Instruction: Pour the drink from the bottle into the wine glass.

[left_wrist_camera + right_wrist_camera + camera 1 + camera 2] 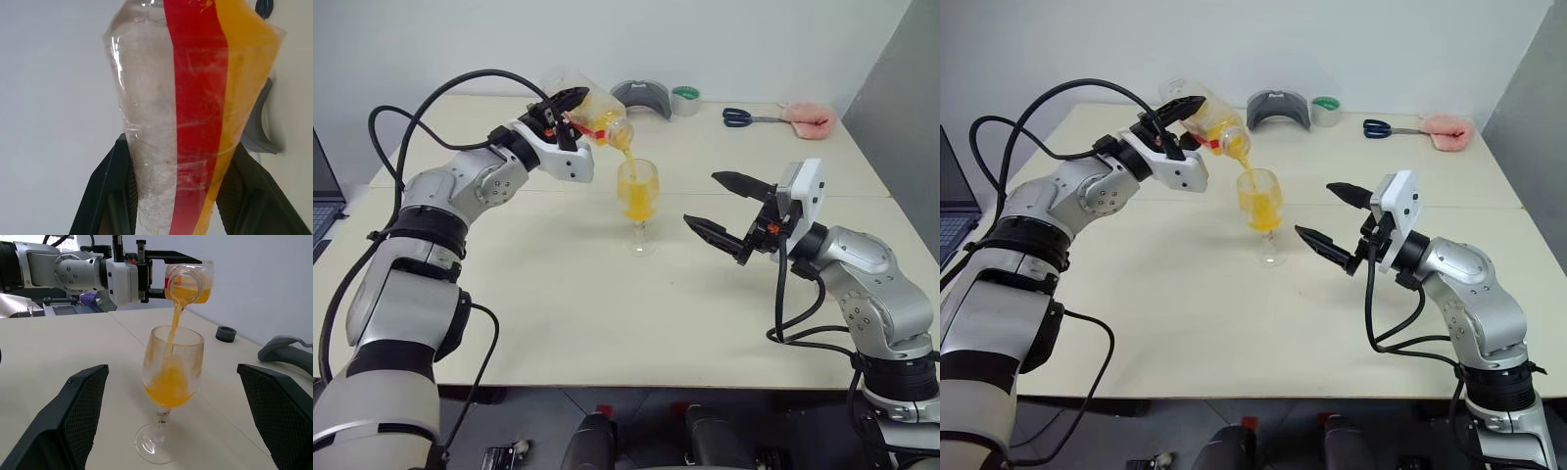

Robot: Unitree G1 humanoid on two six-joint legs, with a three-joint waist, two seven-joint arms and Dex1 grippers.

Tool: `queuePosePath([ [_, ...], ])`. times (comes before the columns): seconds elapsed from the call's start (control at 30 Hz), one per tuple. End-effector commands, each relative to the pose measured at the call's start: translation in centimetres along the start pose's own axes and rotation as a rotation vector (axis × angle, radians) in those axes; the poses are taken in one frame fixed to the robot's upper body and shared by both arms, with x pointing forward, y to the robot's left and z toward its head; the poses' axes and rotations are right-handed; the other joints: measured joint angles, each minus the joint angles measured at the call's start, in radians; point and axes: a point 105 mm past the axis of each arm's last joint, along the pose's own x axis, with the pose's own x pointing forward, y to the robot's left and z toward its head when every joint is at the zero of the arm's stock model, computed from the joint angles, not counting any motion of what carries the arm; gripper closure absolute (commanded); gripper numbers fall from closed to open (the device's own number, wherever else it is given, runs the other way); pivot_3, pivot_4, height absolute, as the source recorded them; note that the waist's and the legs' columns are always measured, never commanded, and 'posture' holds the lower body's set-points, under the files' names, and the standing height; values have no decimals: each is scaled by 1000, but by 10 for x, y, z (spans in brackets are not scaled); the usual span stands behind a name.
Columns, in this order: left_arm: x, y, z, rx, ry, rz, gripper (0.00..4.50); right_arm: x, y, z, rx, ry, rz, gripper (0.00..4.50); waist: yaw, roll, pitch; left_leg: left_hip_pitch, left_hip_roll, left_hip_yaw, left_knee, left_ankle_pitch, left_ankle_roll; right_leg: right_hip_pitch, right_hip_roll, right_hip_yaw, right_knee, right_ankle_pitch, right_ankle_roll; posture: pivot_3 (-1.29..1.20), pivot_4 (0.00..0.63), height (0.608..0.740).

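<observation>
The pour is judged well under way, and it would be done best if the tilt of the bottle (592,115), clamped in the left gripper (570,108), were held steady with its mouth kept directly above the wine glass (639,203) standing mid-table (558,313). The drink (172,335), a translucent orange stream, is seen falling into the bowl, which is partly filled. The right gripper (724,211) is held wide apart and empty beside the glass.

One bottle (595,116), one wine glass (638,201), one pair of scissors (749,117), one tape roll (685,100)
</observation>
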Motion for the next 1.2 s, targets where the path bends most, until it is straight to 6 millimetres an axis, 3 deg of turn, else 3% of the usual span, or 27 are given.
queuePosePath([
  [0.03, 4, 26, -1, 39, -13, 70, 2801, 1, 2, 12, -44, -42, 12, 0, 0, 0, 0, 0, 0, 0, 0, 0, 0, 0, 0, 0, 0, 0, 0, 0, 150, 740],
  [0.5, 5, 23, 0, 46, -18, 57, 2801, 1, 4, 10, -45, -32, 14, 0, 0, 0, 0, 0, 0, 0, 0, 0, 0, 0, 0, 0, 0, 0, 0, 0, 150, 740],
  [0.77, 7, 15, -2, -50, 19, 59, 2801, 0, 5, 8, -48, -26, 5, 0, 0, 0, 0, 0, 0, 0, 0, 0, 0, 0, 0, 0, 0, 0, 0, 0, 150, 740],
  [1.1, 9, -3, 3, -359, 60, 75, 2801, 6, 8, 10, -86, -34, 5, 0, -2, 0, 0, 0, 0, 0, 1, 0, 0, 0, 0, 0, 1, 0, 0, 0, 150, 740],
  [1.2, 8, -4, -2, -574, 114, 123, 2801, 9, 8, 14, -109, -59, -12, 0, -1, 0, 0, 0, 0, 0, 1, 0, 0, 0, 0, 0, 2, 0, 0, 0, 150, 740],
])
